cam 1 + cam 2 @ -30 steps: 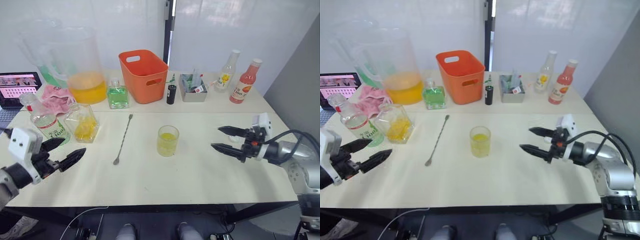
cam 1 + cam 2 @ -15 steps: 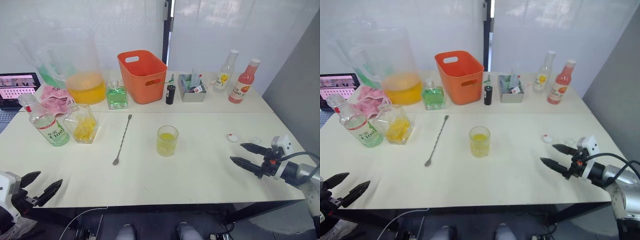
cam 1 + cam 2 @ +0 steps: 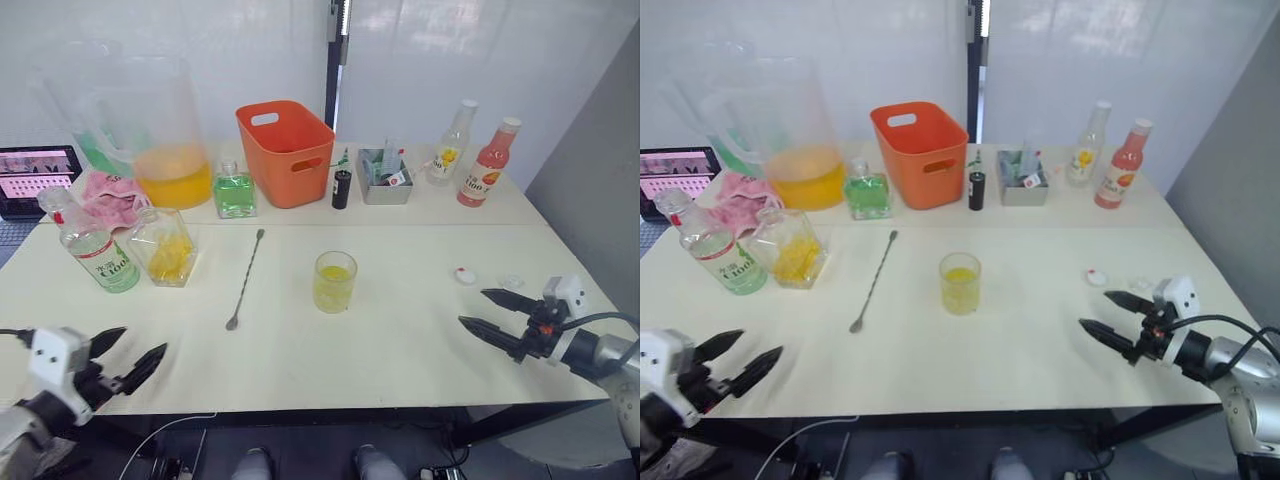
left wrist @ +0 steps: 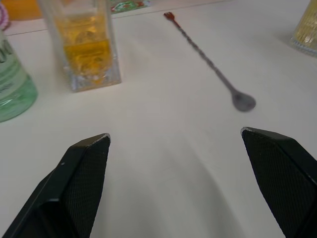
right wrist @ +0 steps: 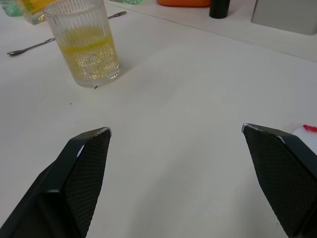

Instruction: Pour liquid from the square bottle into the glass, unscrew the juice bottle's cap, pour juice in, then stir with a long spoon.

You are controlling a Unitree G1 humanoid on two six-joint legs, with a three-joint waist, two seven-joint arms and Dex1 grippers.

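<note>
the glass point(image 3: 335, 282) of yellow liquid stands mid-table, the long spoon point(image 3: 246, 277) lying to its left. the square bottle point(image 3: 164, 246) and juice bottle point(image 3: 93, 244) stand side by side further left. both grippers, left point(image 3: 127, 356) and right point(image 3: 491, 316), hover spread apart near the front edge

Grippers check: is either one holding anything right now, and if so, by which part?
Nothing is held. The left gripper and the right gripper are both open and empty, over bare table. The long spoon lies untouched on the table.
</note>
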